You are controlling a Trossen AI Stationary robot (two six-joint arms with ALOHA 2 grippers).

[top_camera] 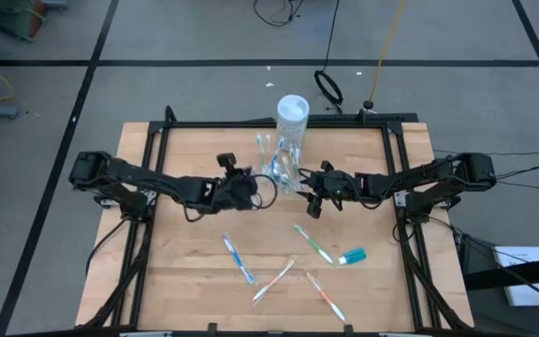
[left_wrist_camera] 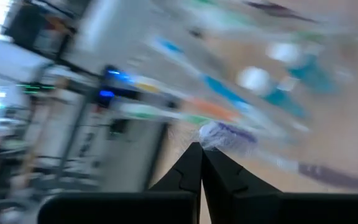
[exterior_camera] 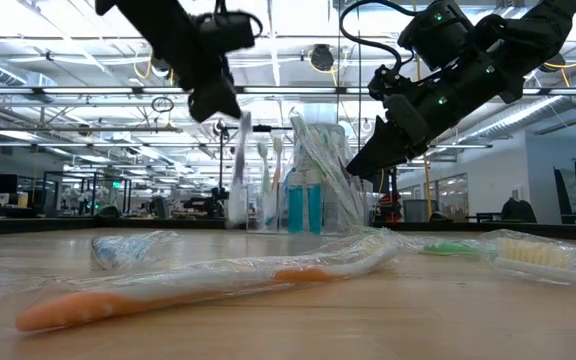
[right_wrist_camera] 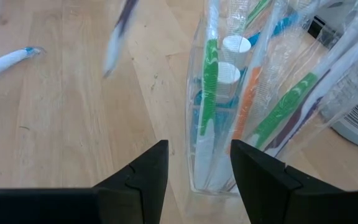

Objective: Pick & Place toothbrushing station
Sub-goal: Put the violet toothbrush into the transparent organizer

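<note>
Left claw (top_camera: 248,190): closed on a wrapped toothbrush (exterior_camera: 238,170), raised beside the holder.
Right claw (right_wrist_camera: 197,165): spread wide, fingers flanking the clear holder (right_wrist_camera: 229,124) on the desk (top_camera: 185,271).

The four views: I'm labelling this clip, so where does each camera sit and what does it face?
High: overhead, straight down on table and both arms.
Low: table height, across an orange toothbrush to the clear holder; both arms reach in from above.
Left wrist: blurred, past the shut left gripper.
Right wrist: between the open right gripper fingers at the holder.
High, low and right wrist share the holder.
</note>
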